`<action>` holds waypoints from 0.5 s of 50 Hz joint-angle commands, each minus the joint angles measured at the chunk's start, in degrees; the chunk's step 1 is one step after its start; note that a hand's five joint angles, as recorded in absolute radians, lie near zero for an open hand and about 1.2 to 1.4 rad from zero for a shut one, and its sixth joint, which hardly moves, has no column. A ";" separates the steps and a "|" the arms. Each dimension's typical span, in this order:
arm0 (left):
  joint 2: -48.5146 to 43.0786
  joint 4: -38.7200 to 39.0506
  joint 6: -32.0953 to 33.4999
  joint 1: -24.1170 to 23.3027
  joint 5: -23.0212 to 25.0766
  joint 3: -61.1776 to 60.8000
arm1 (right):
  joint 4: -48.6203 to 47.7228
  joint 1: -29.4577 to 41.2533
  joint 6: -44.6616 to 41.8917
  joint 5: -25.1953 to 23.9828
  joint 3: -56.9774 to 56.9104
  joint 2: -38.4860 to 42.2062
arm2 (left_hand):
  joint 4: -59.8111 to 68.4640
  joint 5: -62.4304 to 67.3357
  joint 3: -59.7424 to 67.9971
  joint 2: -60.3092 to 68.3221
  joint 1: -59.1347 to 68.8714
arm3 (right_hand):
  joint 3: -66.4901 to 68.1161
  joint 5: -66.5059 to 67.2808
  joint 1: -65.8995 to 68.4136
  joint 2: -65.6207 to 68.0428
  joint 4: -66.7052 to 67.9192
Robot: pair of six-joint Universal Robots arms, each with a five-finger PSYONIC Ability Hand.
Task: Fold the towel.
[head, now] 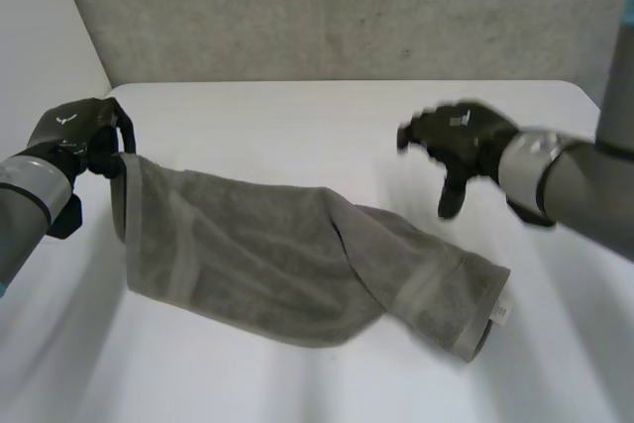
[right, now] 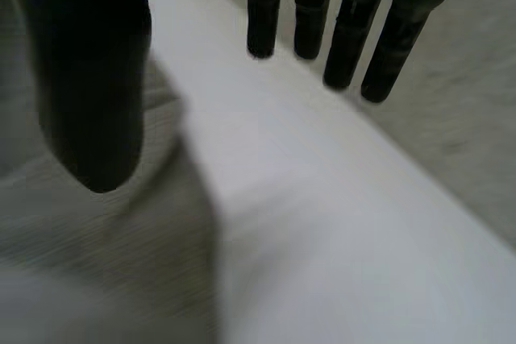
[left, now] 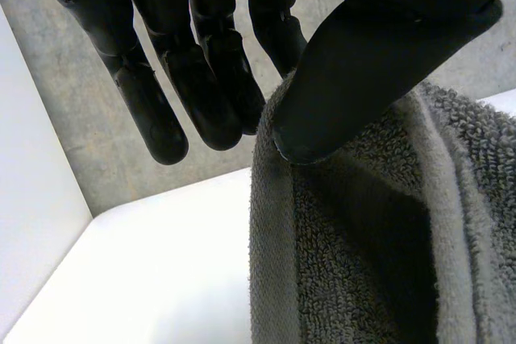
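Between thumb and fingers, the left hand (head: 71, 136) pinches one corner of the rumpled terry towel (head: 267, 255); the right hand (head: 464, 138) hovers spread, empty.

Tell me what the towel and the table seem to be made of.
The towel looks like grey terry cloth, probably cotton: looped pile, flat woven bands. The table seems a smooth, matte white laminate or painted board; which one is unclear.
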 commanded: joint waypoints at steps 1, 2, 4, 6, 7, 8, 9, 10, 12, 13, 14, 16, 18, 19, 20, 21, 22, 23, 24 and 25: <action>-1.05 -0.01 -0.04 -0.05 0.08 -0.03 | 0.30 0.08 -1.55 -7.87 16.61 -8.11 | 10.14 11.23 10.29 10.23 11.61 | 6.75 6.22 6.96 7.25 6.98; -1.14 -0.01 0.04 -0.05 0.08 -0.12 | 0.39 0.08 -1.55 -9.10 19.07 -9.35 | 10.14 11.23 10.29 10.23 11.61 | 8.09 7.56 8.30 8.59 8.31; -1.14 -0.01 -0.04 -0.05 0.17 -0.21 | 0.39 0.08 -1.46 -10.07 21.18 -10.31 | 10.14 11.23 10.29 10.23 11.61 | 9.93 9.40 10.15 10.43 10.16; -1.05 -0.01 -0.04 -0.05 0.08 -0.30 | 0.48 0.08 -1.29 -10.78 23.14 -11.20 | 10.14 11.23 10.29 10.23 11.61 | 11.29 10.77 11.51 11.80 11.52; -0.96 -0.01 -0.04 -0.05 0.08 -0.47 | 0.48 0.08 -1.11 -11.31 24.70 -11.90 | 10.14 11.23 10.29 10.23 11.61 | 13.96 13.43 14.17 14.46 14.19; -0.96 -0.01 -0.04 -0.05 0.08 -0.47 | 0.48 0.08 -1.11 -11.31 24.72 -11.91 | 10.14 11.23 10.29 10.23 11.61 | 13.99 13.46 14.20 14.49 14.21; -0.96 -0.01 -0.04 -0.05 0.08 -0.56 | 0.57 0.08 -0.85 -11.57 26.20 -12.43 | 10.14 11.23 10.29 10.23 11.61 | 18.32 17.79 18.53 18.82 18.54; -0.96 -0.01 -0.04 -0.05 0.08 -0.74 | 1.00 0.08 -0.76 -11.66 27.61 -12.61 | 10.14 11.23 10.29 10.23 11.61 | 19.86 19.33 20.07 20.36 20.09; -0.88 -0.01 -0.04 -0.05 0.08 -0.83 | 1.79 0.08 -0.76 -11.66 28.75 -12.61 | 10.14 11.23 10.29 10.23 11.61 | 21.04 20.51 21.25 21.54 21.27; -0.79 -0.01 -0.04 -0.05 0.08 -1.00 | 2.76 0.16 -0.67 -11.84 29.89 -12.61 | 10.14 11.23 10.29 10.23 11.61 | 23.05 22.52 23.26 23.55 23.28; -0.79 -0.01 -0.04 -0.05 0.08 -1.00 | 2.77 0.17 -0.67 -11.84 29.91 -12.61 | 10.14 11.23 10.29 10.23 11.61 | 23.07 22.54 23.28 23.57 23.30; -0.79 -0.01 -0.04 -0.05 0.08 -1.09 | 3.73 0.34 -0.67 -12.01 30.96 -12.61 | 10.14 11.23 10.29 10.23 11.61 | 23.91 23.38 24.13 24.41 24.14; -0.70 -0.10 -0.04 -0.05 0.08 -1.18 | 4.61 0.43 -0.67 -12.19 33.50 -12.61 | 10.14 11.23 10.29 10.23 11.61 | 23.91 23.38 24.13 24.41 24.14; -0.70 -0.10 -0.04 -0.05 0.08 -1.18 | 4.61 0.43 -0.67 -12.19 33.51 -12.61 | 10.14 11.23 10.29 10.23 11.61 | 23.91 23.38 24.13 24.41 24.14; -0.70 -0.10 -0.04 -0.05 0.08 -1.26 | 4.35 0.34 -0.67 -12.19 34.64 -12.26 | 10.14 11.23 10.29 10.23 11.61 | 23.91 23.38 24.13 24.41 24.14; -0.61 -0.19 -0.04 -0.05 0.08 -1.27 | 3.91 0.17 -0.67 -12.19 35.52 -11.91 | 10.14 11.23 10.29 10.23 11.61 | 23.91 23.38 24.13 24.41 24.14; -0.61 -0.19 -0.04 -0.05 0.08 -1.27 | 3.91 0.17 -0.67 -12.19 35.53 -11.91 | 10.14 11.23 10.29 10.23 11.61 | 23.91 23.38 24.13 24.41 24.14; -0.61 -0.19 -0.04 -0.14 0.08 -1.27 | 2.78 0.08 -0.67 -12.28 36.14 -11.47 | 10.14 11.23 10.29 10.23 11.61 | 23.91 23.38 24.13 24.41 24.14; -0.61 -0.19 -0.04 -0.14 0.08 -1.27 | 2.77 0.08 -0.67 -12.28 36.15 -11.47 | 10.14 11.23 10.29 10.23 11.61 | 23.91 23.38 24.13 24.41 24.14; -0.61 -0.19 -0.04 -0.14 0.08 -1.27 | 1.11 -0.10 -0.67 -12.10 36.41 -10.16 | 10.14 11.23 10.29 10.23 11.61 | 23.58 23.05 23.79 24.08 23.81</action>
